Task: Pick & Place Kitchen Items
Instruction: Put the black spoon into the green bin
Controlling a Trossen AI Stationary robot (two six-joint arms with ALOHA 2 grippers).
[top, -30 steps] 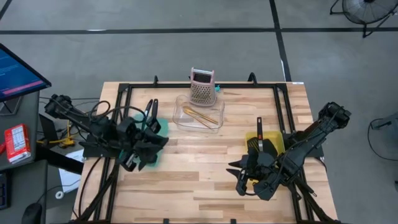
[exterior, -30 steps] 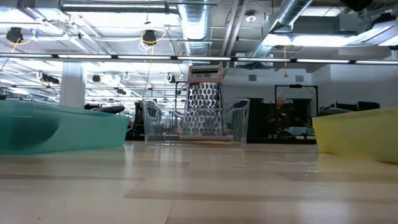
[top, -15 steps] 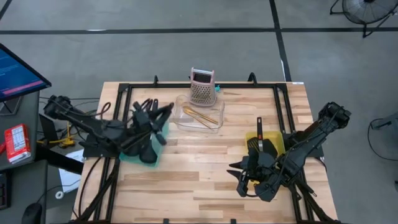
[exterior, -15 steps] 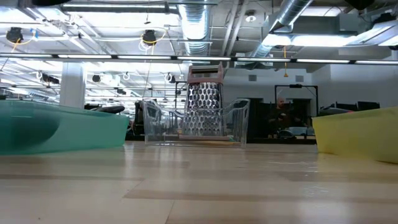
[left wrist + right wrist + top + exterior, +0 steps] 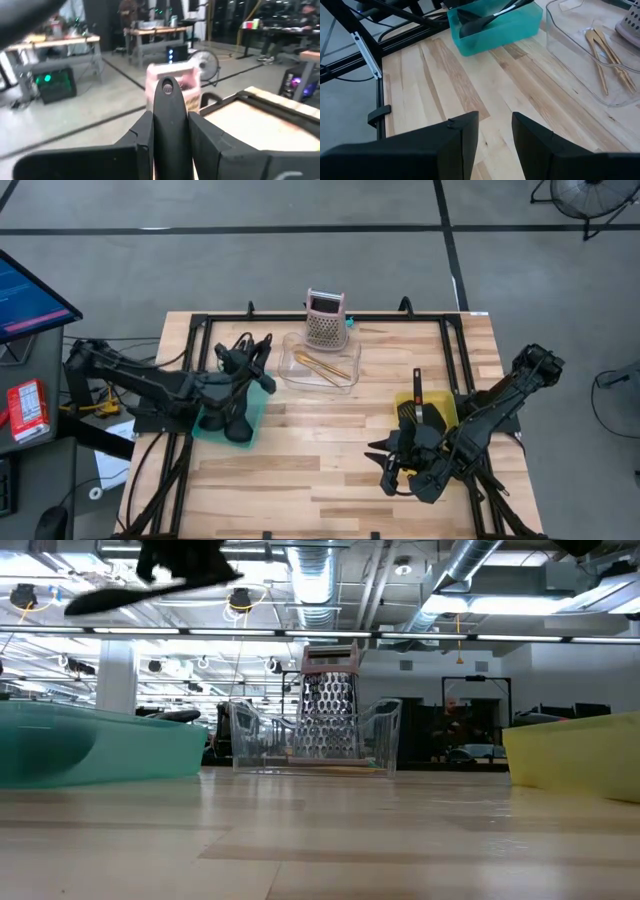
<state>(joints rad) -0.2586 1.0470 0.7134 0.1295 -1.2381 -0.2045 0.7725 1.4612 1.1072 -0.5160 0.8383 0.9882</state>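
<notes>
While the right hand [image 5: 385, 463] waits, the left hand [image 5: 262, 356] grips a black utensil [image 5: 170, 125].

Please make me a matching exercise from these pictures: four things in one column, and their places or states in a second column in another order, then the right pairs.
Things:
1. pink grater
2. golden sticks
3. left gripper
4. right gripper

Places or states:
A. in the clear bin
B. shut on a black utensil
C. standing at the table's far edge
D. open, holding nothing, near the yellow bin

Pairs: 1-C, 2-A, 3-B, 4-D
</notes>
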